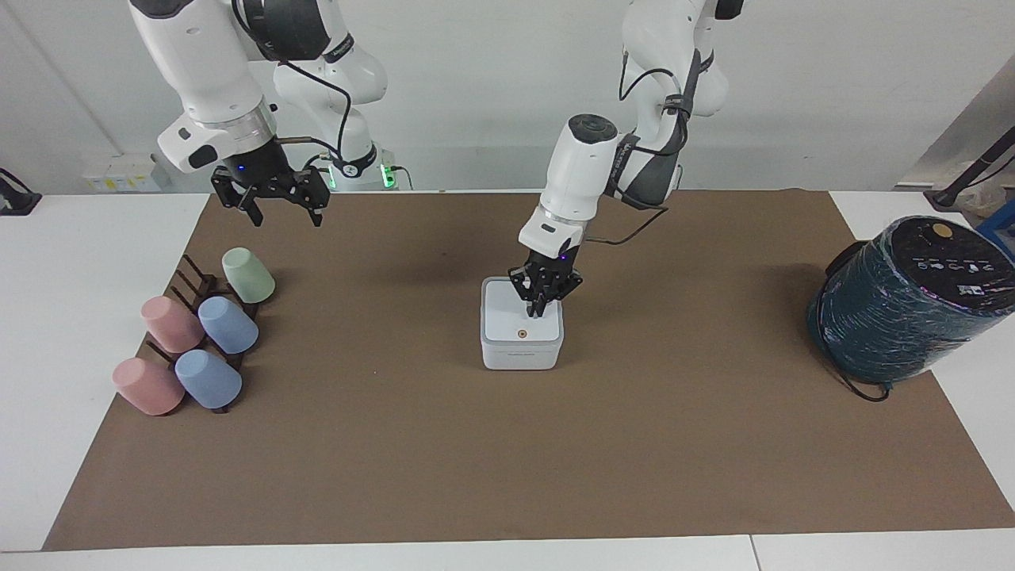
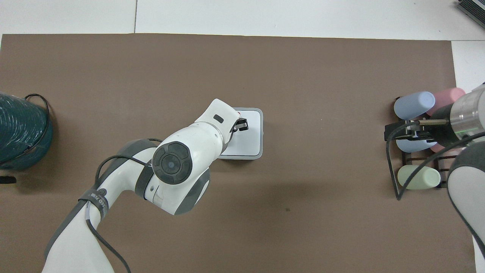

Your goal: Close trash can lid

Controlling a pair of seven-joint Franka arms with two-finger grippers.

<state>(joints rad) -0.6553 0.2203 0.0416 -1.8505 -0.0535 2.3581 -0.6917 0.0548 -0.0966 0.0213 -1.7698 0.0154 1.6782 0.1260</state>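
We see the can (image 1: 521,353) standing near the middle of the brown mat (image 1: 507,460) on the counter (image 1: 71,262), with its lid (image 1: 519,321) lying flat on top and the small orange dot facing up. From how it sits, we judge the lid already down, or very nearly so.

Our left claw (image 1: 538,311) points down over the lid, near its middle. Its fingers look drawn close together with nothing between them. We cannot tell whether the tips touch the lid or hang just above it. In the overhead view the left claw (image 2: 240,125) covers part of the lid (image 2: 248,134), and the forearm hides the can's corner nearest that arm.

The relation that matters is simple: the lid lies directly under the left claw, so any further move is along the vertical (a last press down or a lift away). The left arm is by far the nearer one.

Our right claw (image 1: 281,200) hangs spread open, waiting over the mat's edge, above the rack of cups (image 1: 202,333). A dark teal cylinder (image 1: 904,301) sits at the left arm's end of the counter, well apart from the can.
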